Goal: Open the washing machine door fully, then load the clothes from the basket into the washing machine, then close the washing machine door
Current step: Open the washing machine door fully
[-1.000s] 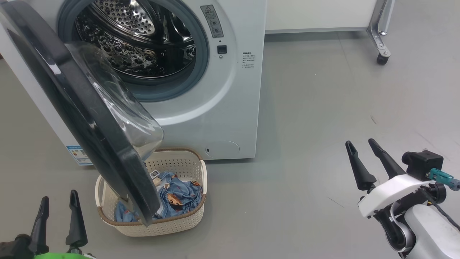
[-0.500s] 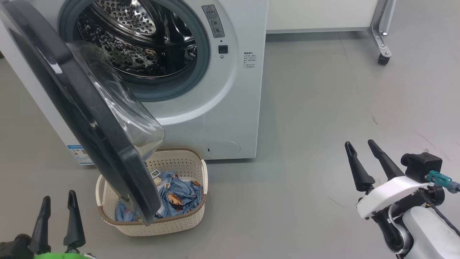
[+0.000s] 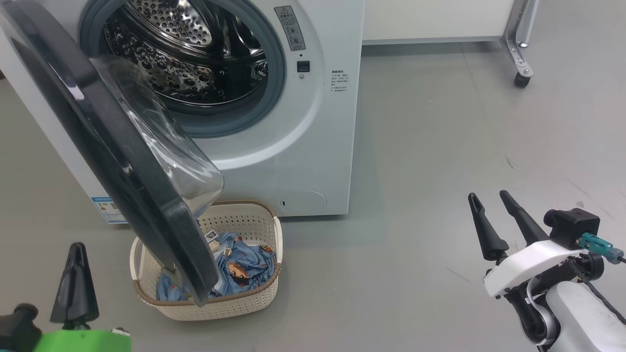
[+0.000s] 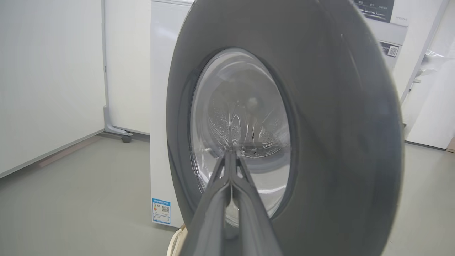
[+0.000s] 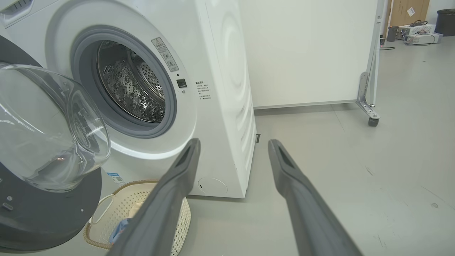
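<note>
Step one isn't finished. The large round washing machine door (image 3: 105, 146), glossy black rim with bulging clear glass, stands only part open. It's hinged on the left, and its free edge hangs over the left half of the small oval cream perforated basket (image 3: 230, 308). That basket sits on the grey floor (image 3: 415, 195), just in front of the big white front-loading washing machine (image 3: 313, 146). The light blue printed clothes (image 3: 244, 266) lie in the basket, and no cloth shows in the visible part of the steel drum (image 3: 186, 58). Your left gripper (image 3: 77, 254), near left, has its fingers pressed together on nothing and points at the door's outer face. Your right gripper (image 3: 488, 198), near right, has its fingers apart, is empty and is well apart from everything. Next, I'd say: reach the inner side or hook the free edge, then swing the door left until it clears the basket. Pushing the outer face would likely close it.
</note>
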Available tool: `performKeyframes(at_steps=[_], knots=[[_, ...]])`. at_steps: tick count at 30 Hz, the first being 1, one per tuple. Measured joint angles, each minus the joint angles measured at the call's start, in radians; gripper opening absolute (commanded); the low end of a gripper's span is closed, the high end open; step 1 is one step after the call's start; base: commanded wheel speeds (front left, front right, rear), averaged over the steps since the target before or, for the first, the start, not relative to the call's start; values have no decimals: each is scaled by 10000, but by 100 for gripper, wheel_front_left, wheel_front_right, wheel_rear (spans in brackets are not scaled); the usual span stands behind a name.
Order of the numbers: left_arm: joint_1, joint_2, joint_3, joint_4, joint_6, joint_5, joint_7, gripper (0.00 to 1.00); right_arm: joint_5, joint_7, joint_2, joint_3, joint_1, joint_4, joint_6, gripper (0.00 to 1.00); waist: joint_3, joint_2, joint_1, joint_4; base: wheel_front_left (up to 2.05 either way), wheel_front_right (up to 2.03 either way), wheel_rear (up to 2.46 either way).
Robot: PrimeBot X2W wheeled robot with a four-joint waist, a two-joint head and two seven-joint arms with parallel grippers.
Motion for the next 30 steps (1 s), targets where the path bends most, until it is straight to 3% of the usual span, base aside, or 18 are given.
performKeyframes(at_steps=[11,30], knots=[[-840,-21,-15,-1542,0,44,-2,0,-142,0,150,-111,24,44,12,100,-52,0,0,8,0,0,0],[-1096,8,-1795,-3379,0,100,416,0,-280,0,443,88,35,125,65,100,-138,0,0,-484,0,0,0]])
